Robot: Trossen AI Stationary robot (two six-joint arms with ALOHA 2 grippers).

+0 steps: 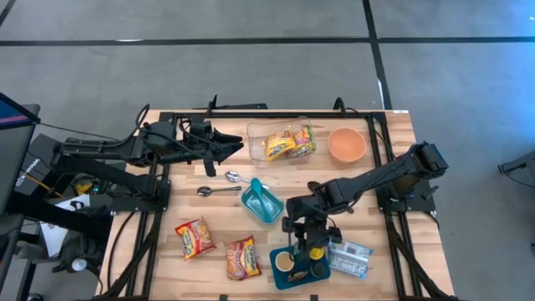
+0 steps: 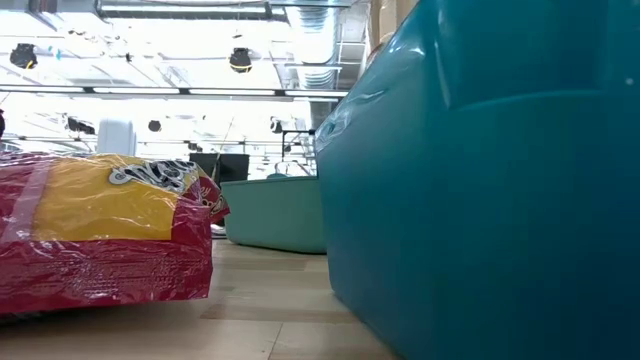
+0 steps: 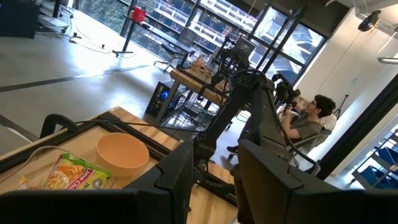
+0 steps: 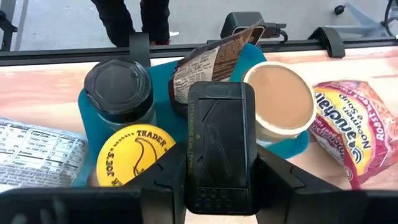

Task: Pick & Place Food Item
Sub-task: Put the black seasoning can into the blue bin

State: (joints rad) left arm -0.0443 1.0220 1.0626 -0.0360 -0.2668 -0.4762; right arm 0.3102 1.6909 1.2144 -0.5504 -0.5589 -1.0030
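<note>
On the bench, as I read it from the remote station, largest item down:

Table [image 1: 393,125]: wooden top, both arms over it.

Left arm: waits at the far left of the table; left gripper [image 1: 236,144] points toward the clear tub. In the left wrist view I see a gap between its two dark fingers [image 3: 177,180] and nothing held in it.

Right arm: reaches in from the right edge; right gripper [image 1: 303,237] hangs just above the blue tray. Its own wrist view looks down on a black item held between the fingers.

Clear tub [image 1: 280,140]: far centre, holds a yellow noodle packet [image 1: 279,147].

Orange bowl [image 1: 346,145]: just right of the tub.

Blue tray [image 1: 287,279]: near edge, right of centre. It holds a tan-lidded cup [image 4: 280,101], a black-lidded jar [image 4: 119,84], a yellow lid [image 4: 135,151] and a brown wrapper [image 4: 208,62] standing between jar and cup.

Teal box [image 1: 262,203]: centre, between spoons and tray.

Red noodle packets: one at [image 1: 194,237], one at [image 1: 242,257], near left, apart from each other.

White label pack [image 1: 352,257]: touching the tray's right side.

Spoons [image 1: 219,191]: two, left of the teal box.
</note>
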